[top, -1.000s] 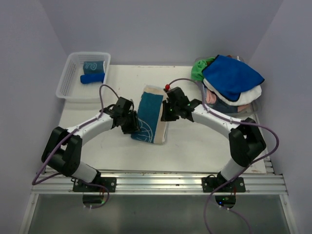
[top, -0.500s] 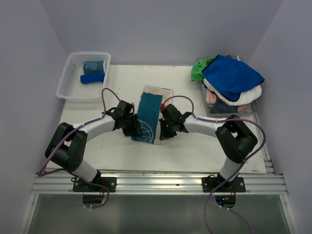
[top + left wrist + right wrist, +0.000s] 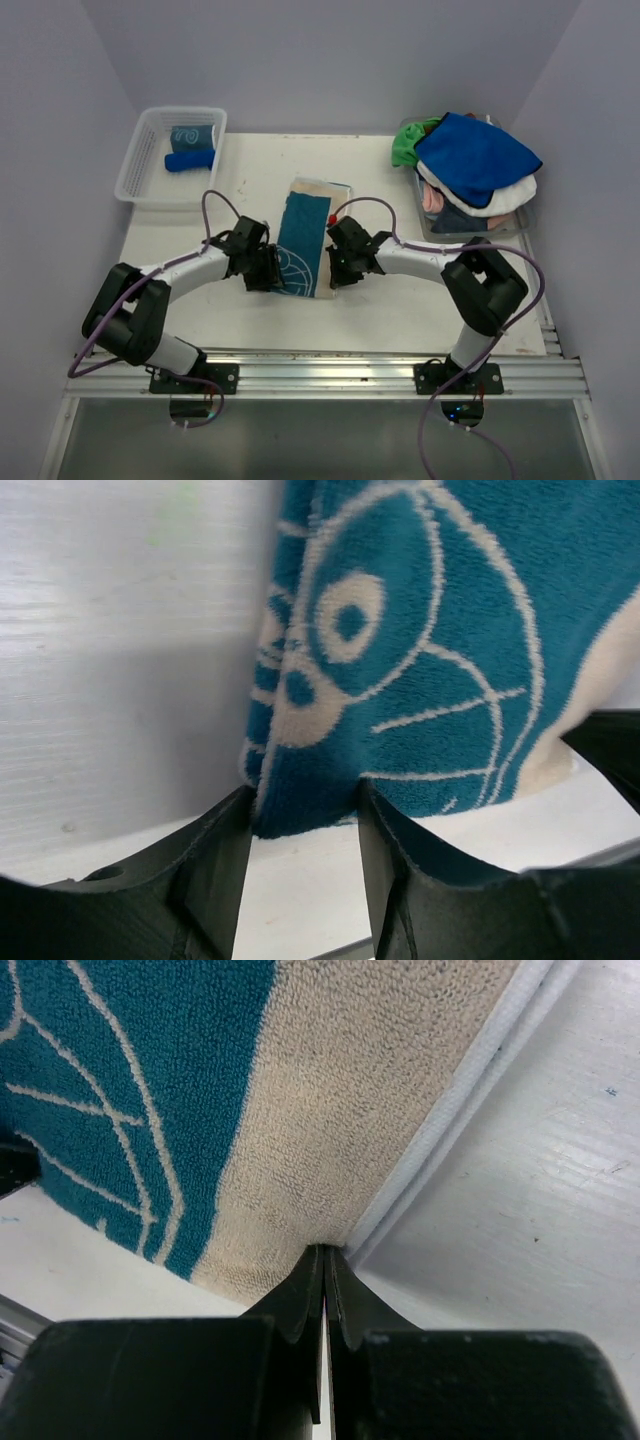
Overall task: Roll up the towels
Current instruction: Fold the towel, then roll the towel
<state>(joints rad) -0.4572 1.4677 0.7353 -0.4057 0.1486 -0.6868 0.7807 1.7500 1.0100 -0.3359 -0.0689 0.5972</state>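
Teal towel (image 3: 303, 240) lies on white table (image 3: 420, 300), left claw (image 3: 302, 825) open around its edge, right claw (image 3: 325, 1265) clenched.

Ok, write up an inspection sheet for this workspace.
Surface: white table, small marks.
Job's things: teal towel flat at centre; two rolled towels in the basket; towel pile far right.
Clutter: nothing seen.
Hands: left hand has fingers either side of the towel's near left corner; right hand shut at its near right corner.
Cables: purple cables loop over both arms.
Surroundings: plain lilac walls.
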